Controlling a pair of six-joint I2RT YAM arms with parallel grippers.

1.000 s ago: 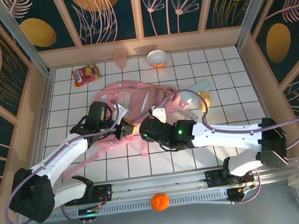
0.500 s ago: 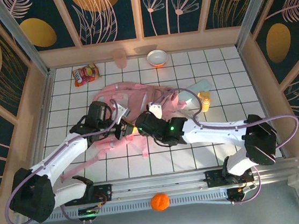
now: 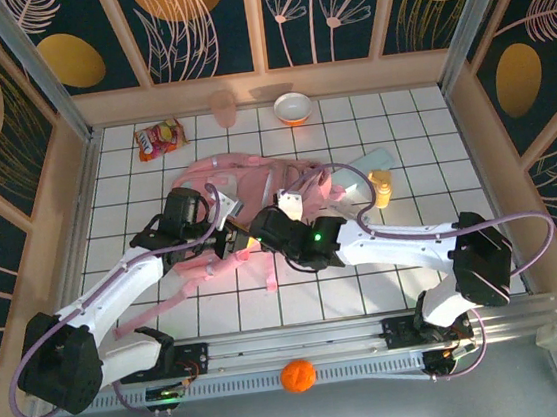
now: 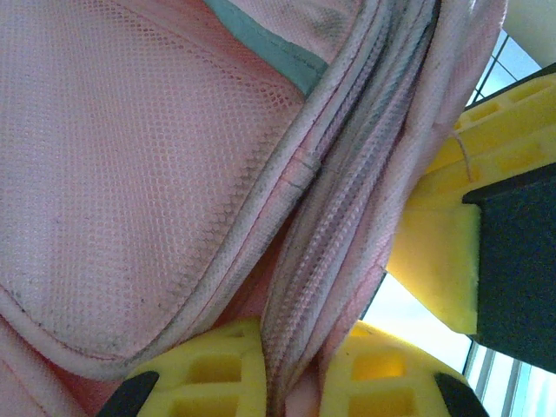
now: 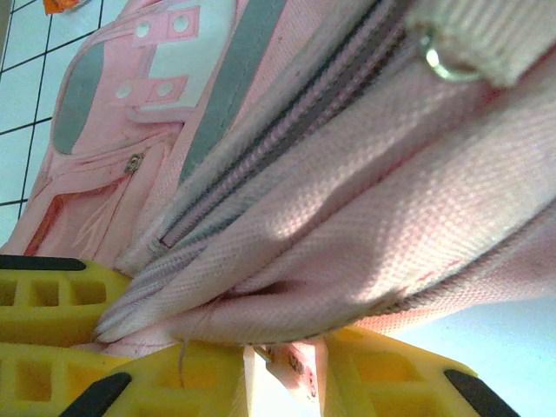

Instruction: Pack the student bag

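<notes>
On white tiled table [image 3: 400, 124], student bag [image 3: 259, 173], left tool [image 4: 291, 382] pinching it, right tool [image 5: 287, 369] unclear

Top view: both wrists cover the middle of the student bag [image 3: 255, 176], so its opening is hidden. Snack packet [image 3: 160, 138]: print too small to read. Pale blue thing [image 3: 381, 157] beside the bag: unidentifiable. Right wrist view: bag runs off three edges; right gripper [image 5: 285, 365] cut by the lower edge (whether its jaws pinch fabric is unclear).

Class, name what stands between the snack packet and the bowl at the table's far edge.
A pale pink cup stands between the snack packet and the bowl, seen in the top view.
</notes>
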